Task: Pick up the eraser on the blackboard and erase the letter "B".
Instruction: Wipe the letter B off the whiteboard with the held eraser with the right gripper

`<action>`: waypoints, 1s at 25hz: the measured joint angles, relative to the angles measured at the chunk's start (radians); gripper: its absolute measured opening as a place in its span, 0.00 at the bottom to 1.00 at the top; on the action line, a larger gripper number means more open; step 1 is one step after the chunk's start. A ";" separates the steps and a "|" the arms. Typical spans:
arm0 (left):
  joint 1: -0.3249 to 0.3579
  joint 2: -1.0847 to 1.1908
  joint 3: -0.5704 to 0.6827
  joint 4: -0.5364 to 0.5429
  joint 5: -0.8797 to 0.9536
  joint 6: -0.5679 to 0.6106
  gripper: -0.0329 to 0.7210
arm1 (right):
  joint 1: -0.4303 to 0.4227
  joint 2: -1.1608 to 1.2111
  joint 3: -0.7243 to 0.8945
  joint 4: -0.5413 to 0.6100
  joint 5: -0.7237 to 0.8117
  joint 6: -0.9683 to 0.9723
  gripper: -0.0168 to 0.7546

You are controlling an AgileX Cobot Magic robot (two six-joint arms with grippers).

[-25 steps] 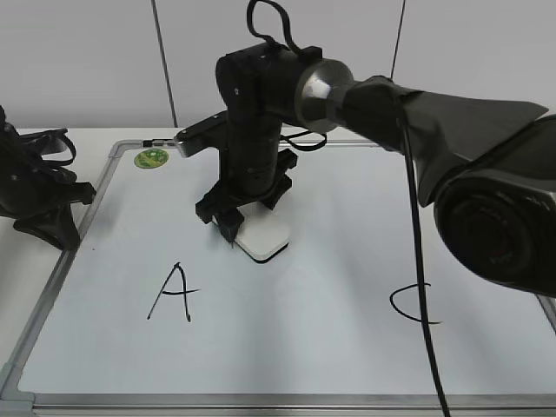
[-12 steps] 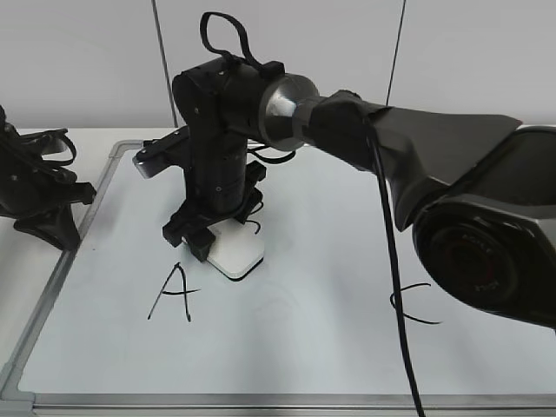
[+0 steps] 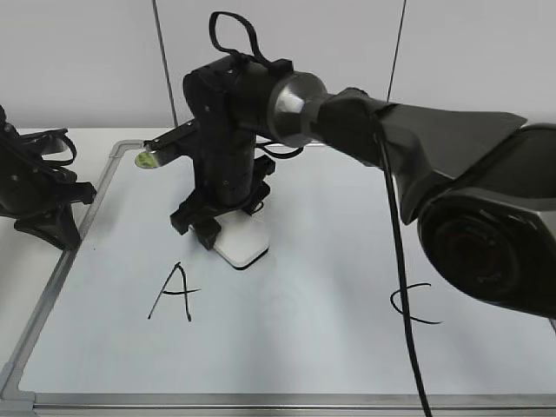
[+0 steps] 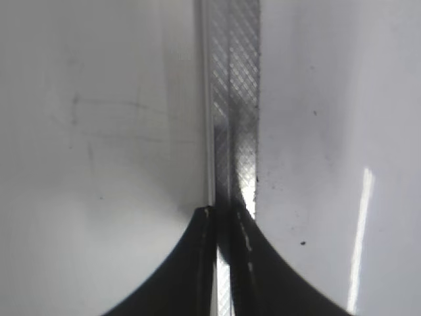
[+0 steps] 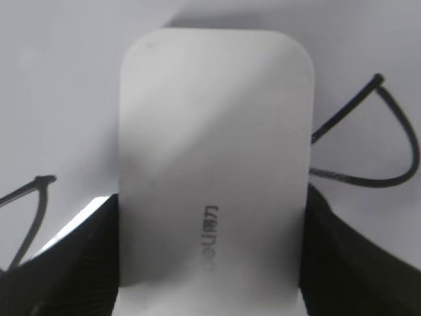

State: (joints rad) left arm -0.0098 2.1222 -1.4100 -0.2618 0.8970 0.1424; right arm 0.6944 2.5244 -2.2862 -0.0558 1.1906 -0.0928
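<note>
Writing: small grey lettering is seen on top of the eraser [image 5: 214, 178], near the tool end; too blurred to be read. On the whiteboard [image 3: 330, 347], a black "A" [image 3: 171, 293] is drawn down-left of the eraser and a black "C" [image 3: 412, 304] well to its right. In the right wrist view, a curved black stroke [image 5: 388, 141] is seen just right of the eraser and another stroke fragment [image 5: 29, 204] to its left; whether these belong to the letter "B" cannot be told. A round green sticker [image 3: 145, 159] is partly hidden behind the arm, up-left of the eraser, near the board's far-left corner.

Eraser: laid flat on the board, between "A" and "C", nearer the "A". It is clamped on both long sides by the right tool [image 3: 217, 233]; dark fingers [image 5: 342, 257] are pressed against its left and right edges.

Left tool [image 4: 223, 263]: parked over the board's left frame [image 4: 230, 118], well left of the eraser; fingers are drawn together with only a thin slit between them, nothing held.

Surface: glossy white board, grey metal frame, grey cap [image 3: 17, 401] at the near-left corner. Faint smudges and small dark specks are seen on it. The board is laid on a white bench [image 3: 26, 269]. Behind it, white wall panels with dark vertical seams [image 3: 162, 61].
</note>
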 joint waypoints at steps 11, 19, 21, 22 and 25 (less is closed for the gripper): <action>0.000 0.000 0.000 0.000 0.000 0.000 0.06 | -0.067 0.009 0.000 -0.102 -0.111 0.093 0.73; 0.000 0.000 0.000 0.002 0.000 0.000 0.06 | -0.125 0.010 0.000 -0.151 -0.107 0.113 0.73; 0.000 0.000 0.000 0.002 0.000 0.000 0.06 | -0.141 0.010 0.000 -0.153 -0.100 0.113 0.73; 0.000 0.000 0.000 0.002 0.000 0.000 0.06 | -0.150 0.010 0.000 -0.153 -0.097 0.113 0.73; 0.000 0.000 0.000 0.002 0.000 0.000 0.06 | -0.169 0.010 0.000 -0.153 -0.085 0.115 0.73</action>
State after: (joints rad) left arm -0.0098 2.1222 -1.4100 -0.2599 0.8970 0.1424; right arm 0.5251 2.5343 -2.2862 -0.2088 1.1052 0.0222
